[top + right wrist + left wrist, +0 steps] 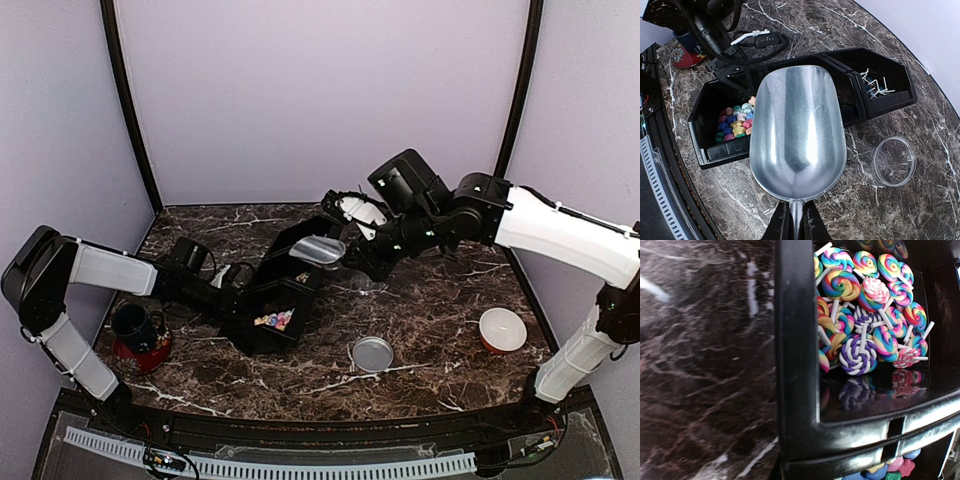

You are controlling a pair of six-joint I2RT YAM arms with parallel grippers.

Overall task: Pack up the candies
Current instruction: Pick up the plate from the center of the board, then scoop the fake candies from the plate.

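Right gripper (pixel 795 222) is pinched on the handle of a metal scoop (pixel 797 125). The scoop bowl is empty and hangs just beside the candy bin (pixel 725 151), over the next compartment. The candies (pixel 736 124) all lie in the compartments, none scooped. A clear jar (pixel 894 161) stands empty, well apart from the candy bin, past the far compartment. A round lid (pixel 372 353) lies near the bin. Left gripper (pixel 232 288) is at the bin's edge with fingers hidden, so I can't tell its state. Judged barely begun: scooping, pouring and lidding are all left.
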